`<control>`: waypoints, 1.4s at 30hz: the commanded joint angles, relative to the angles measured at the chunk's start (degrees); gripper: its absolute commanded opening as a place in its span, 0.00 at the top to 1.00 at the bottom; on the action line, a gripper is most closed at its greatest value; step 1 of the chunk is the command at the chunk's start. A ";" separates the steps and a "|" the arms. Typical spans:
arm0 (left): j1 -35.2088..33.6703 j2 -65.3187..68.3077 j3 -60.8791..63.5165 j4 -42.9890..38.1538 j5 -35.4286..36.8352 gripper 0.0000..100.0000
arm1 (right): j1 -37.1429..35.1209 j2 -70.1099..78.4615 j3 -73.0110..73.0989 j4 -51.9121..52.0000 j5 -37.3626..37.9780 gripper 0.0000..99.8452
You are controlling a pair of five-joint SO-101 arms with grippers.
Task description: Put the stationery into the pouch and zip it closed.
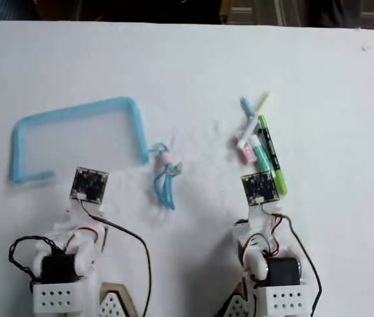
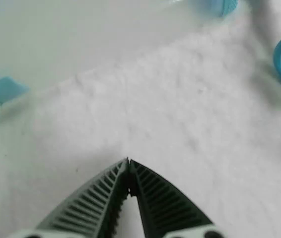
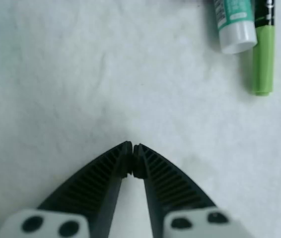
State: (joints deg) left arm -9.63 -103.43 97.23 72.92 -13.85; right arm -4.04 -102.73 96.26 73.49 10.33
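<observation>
I have the pouch [image 1: 137, 129] lying flat on the white counter [image 1: 345, 79] — clear, with a blue rim, its long side running across the high view. My left arm sits just on the near side of the pouch, by its lower edge. The left end effector [image 2: 128, 163] has its two halves pressed together with nothing between them, over bare counter, and a blue corner of the pouch shows beyond it in the left wrist view.

Just beside the pouch, on its right in the high view, lies a looped blue cord [image 1: 166, 181] with a pink bit at its top; I can't tell whether it is fixed to the pouch.

Well to the right of the pouch, past the cord, the stationery lies in a loose bunch, all of it outside the pouch. It holds a green marker [image 1: 274, 158], a teal glue stick [image 1: 261, 157] lying alongside it, what looks like a pink eraser [image 1: 246, 154], and a white-and-blue pen [image 1: 247, 115].

My right arm stands well apart from the pouch, at the near end of that bunch. The right end effector [image 3: 132, 148] is closed tip to tip and empty — the glue stick's white cap and the marker's green end lie just beyond it.
</observation>
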 commanded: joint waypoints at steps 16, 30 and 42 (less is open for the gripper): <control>-0.13 -0.31 -0.18 0.26 -0.09 0.97 | -3.82 -0.22 0.62 -0.84 0.09 0.98; -0.04 -0.31 -0.18 0.26 -0.09 0.97 | -4.44 -0.22 -1.76 -6.81 0.00 0.98; -0.31 -0.31 -0.18 -1.14 -0.44 0.97 | -17.89 0.31 -13.45 -7.34 -0.26 0.98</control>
State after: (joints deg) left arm -9.63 -103.43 97.23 72.40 -13.85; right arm -20.40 -102.73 86.07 66.99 10.24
